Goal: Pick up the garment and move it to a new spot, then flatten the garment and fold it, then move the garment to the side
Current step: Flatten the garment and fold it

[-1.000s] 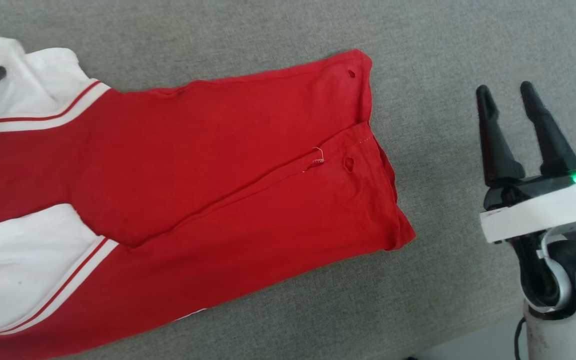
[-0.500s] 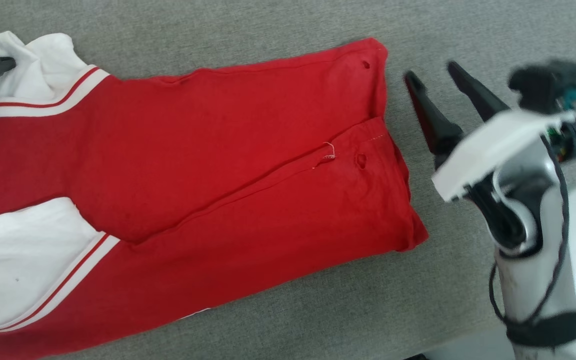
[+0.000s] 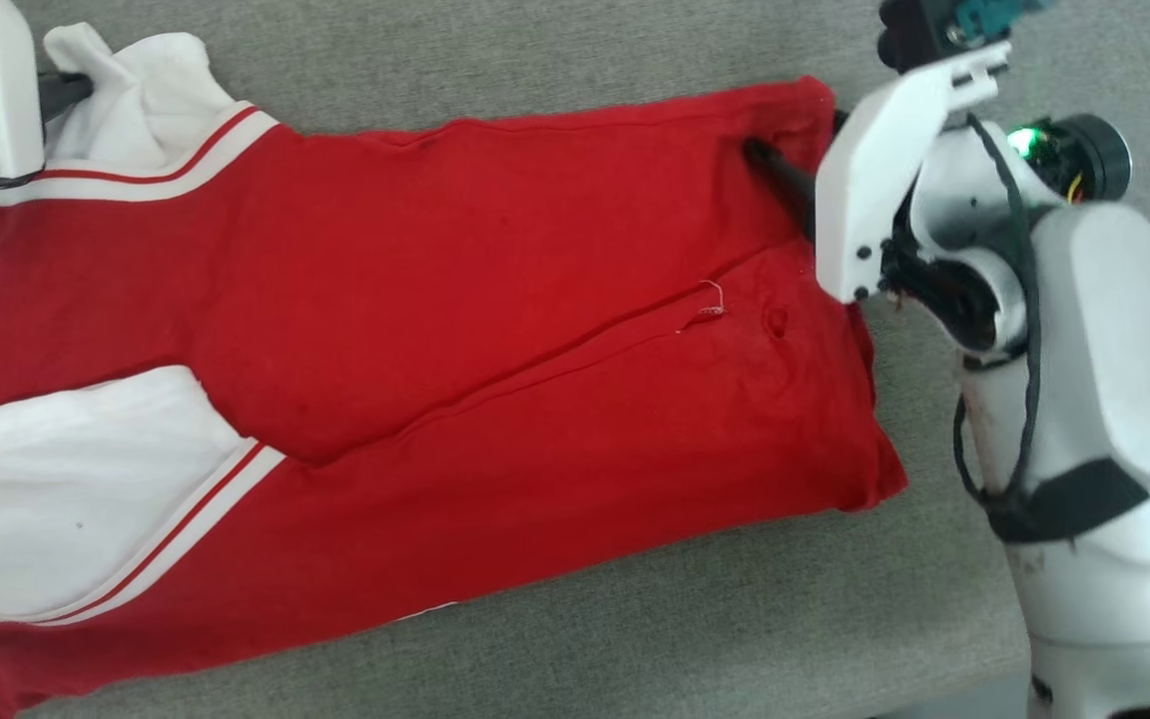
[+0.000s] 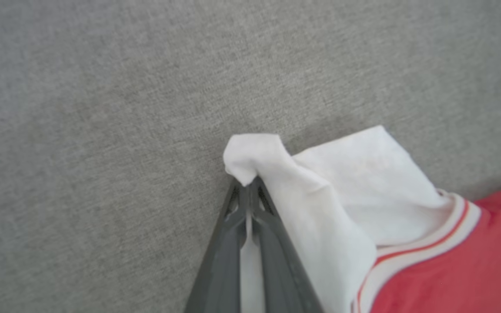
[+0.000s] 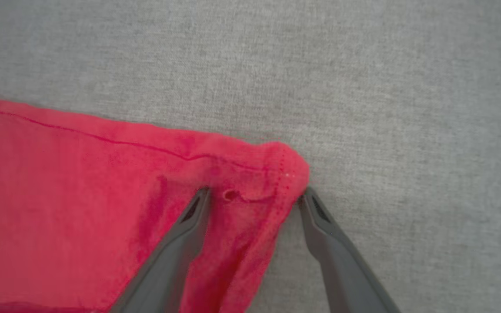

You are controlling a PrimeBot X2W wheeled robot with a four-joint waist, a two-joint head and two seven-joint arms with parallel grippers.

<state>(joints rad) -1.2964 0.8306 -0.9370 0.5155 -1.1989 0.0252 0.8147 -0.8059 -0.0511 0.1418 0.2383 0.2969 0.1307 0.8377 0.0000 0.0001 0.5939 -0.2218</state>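
The left hand (image 4: 247,188) is pinched tight on the white sleeve tip of the garment (image 3: 495,300), which lies spread along the grey surface (image 3: 535,60), while the right hand (image 5: 255,195) straddles its red hem corner, fingers wide apart, likely to lift both ends together.

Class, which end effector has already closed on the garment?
The left end effector: shut on the garment at its white sleeve. The right end effector is open, straddling the red corner.
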